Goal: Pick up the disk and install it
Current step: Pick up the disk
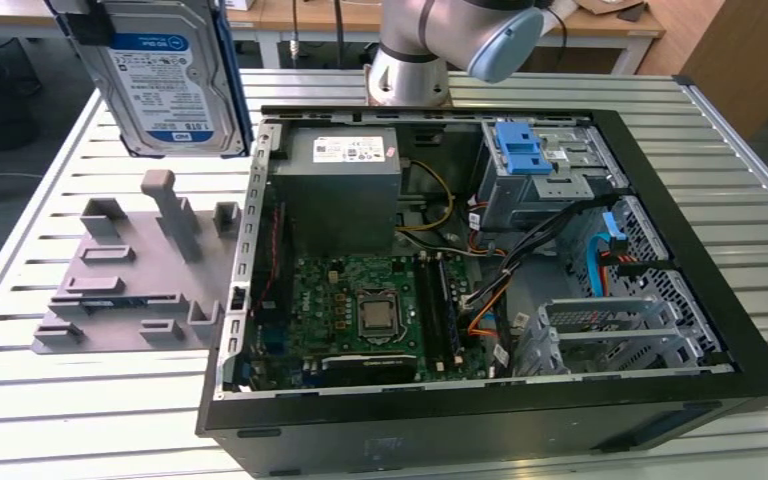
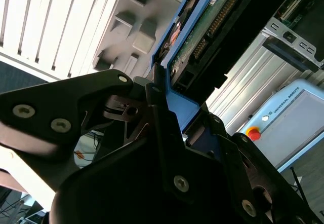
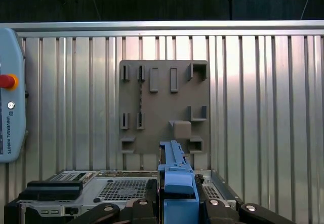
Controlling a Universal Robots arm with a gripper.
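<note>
The disk (image 1: 167, 82), silver with a white-and-blue label and blue rails, hangs upright in the air at the exterior view's upper left, above the grey stand (image 1: 137, 270). My gripper (image 2: 167, 107) is shut on the disk's blue rail (image 2: 178, 100), and the disk's circuit-board side (image 2: 212, 26) shows beyond the black fingers (image 2: 96, 102). In the first wrist view the disk (image 3: 176, 176) is seen edge-on between the fingers (image 3: 223, 211), directly over the stand (image 3: 164, 107). The open computer case (image 1: 651, 230) lies to the exterior view's right of the disk.
Inside the case are a grey power-supply box (image 1: 344, 190), a green motherboard (image 1: 357, 315), a drive cage with a blue latch (image 1: 524, 150) and loose cables (image 1: 544, 250). A teach pendant (image 3: 10, 92) rests on the slatted metal table (image 1: 91, 400). The arm's base (image 1: 408, 70) stands behind the case.
</note>
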